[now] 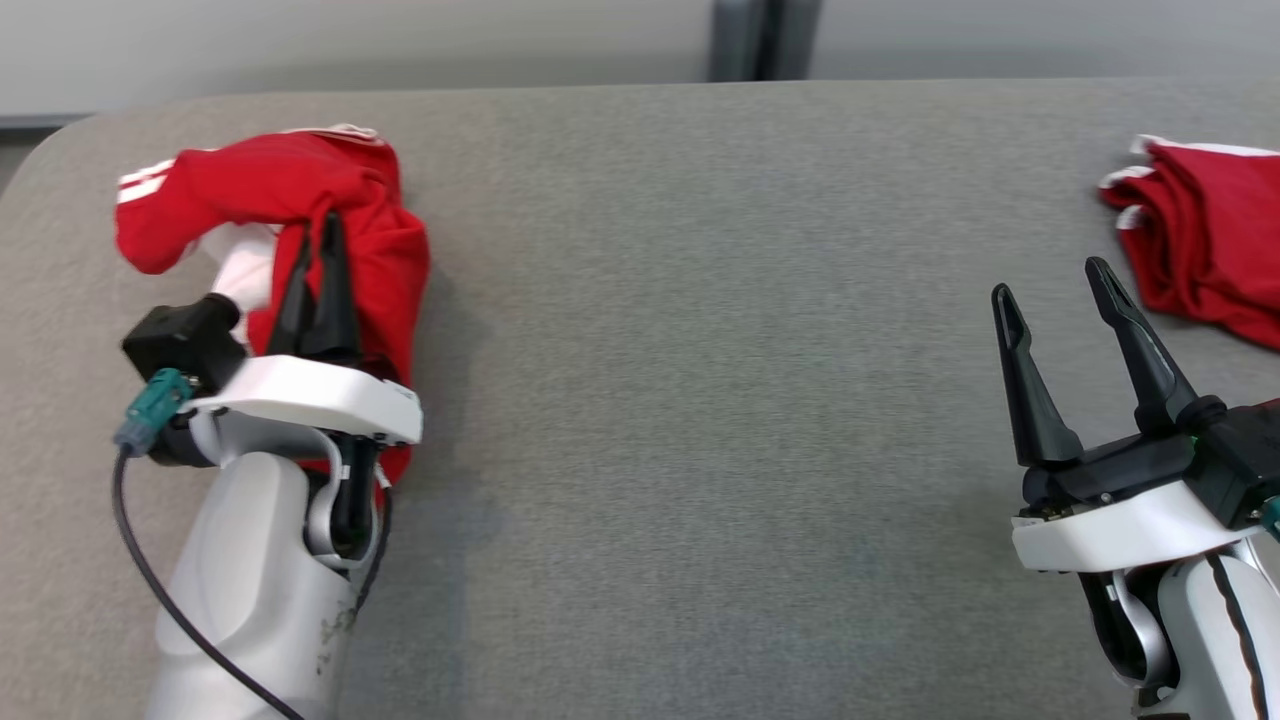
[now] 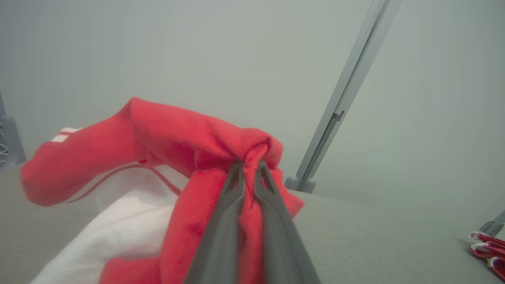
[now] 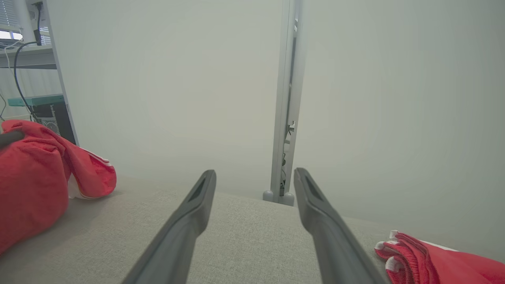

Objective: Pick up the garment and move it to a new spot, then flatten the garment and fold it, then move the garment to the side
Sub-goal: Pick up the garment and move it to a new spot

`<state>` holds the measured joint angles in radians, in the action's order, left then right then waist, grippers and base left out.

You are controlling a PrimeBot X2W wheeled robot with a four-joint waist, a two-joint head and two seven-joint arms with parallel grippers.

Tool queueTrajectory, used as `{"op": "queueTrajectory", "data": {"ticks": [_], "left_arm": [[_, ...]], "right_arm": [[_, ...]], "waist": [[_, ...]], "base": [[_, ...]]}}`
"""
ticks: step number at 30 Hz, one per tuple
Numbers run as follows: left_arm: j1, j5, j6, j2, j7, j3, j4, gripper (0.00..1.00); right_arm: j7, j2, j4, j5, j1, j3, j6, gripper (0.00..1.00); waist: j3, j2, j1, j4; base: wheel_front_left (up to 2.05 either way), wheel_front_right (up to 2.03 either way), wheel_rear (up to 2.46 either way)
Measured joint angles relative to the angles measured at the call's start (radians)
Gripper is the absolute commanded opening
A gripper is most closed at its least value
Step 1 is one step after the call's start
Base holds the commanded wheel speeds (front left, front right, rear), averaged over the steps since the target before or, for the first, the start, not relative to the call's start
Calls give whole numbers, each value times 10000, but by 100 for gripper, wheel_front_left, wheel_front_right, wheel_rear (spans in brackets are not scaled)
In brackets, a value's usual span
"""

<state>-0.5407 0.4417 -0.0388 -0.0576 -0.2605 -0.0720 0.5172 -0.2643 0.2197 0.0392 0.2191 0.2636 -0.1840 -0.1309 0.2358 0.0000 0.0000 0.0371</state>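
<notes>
Bunching near the far left corner of your grey woven-cloth table [image 1: 700, 350], the soft red garment with white stripes [image 1: 270, 180] forms a rumpled lump, its near part hidden behind your pale forearm [image 1: 250, 560]. Your left gripper [image 1: 318, 225] is pinched tight on a fold of it; your right gripper [image 1: 1050, 275] stands wide apart, holding nothing.

glossy white forearms [image 1: 250, 560], black long-fingered left hand [image 1: 318, 228] and right hand [image 1: 1050, 280], teal plug [image 1: 155, 400], dark cable [image 1: 150, 580]
</notes>
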Motion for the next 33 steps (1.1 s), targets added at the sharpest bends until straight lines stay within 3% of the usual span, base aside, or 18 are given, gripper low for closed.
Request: {"op": "queueTrajectory", "data": {"ticks": [10,16,26,33], "left_arm": [[323,359,-128,79,52,-1848,-980,0],[424,679,19,94,165,-2905,-1755,0],[1467,489,134,-61,489,-3837,-1476,0],[2449,573,207,-297,510,-4006,-1221,0]], "right_arm": [[0,-261,-67,-13,-179,134,0,100],[0,-330,-111,-12,-273,182,0,100],[0,-495,-136,-13,-437,136,0,100],[0,-420,-115,-12,-610,226,0,100]], "waist": [[-332,0,0,-1268],[-446,0,0,-1779],[-493,0,1,-1961],[-520,0,0,-1587]], "base": [[0,0,0],[0,0,0],[0,0,0],[0,0,0]]}}
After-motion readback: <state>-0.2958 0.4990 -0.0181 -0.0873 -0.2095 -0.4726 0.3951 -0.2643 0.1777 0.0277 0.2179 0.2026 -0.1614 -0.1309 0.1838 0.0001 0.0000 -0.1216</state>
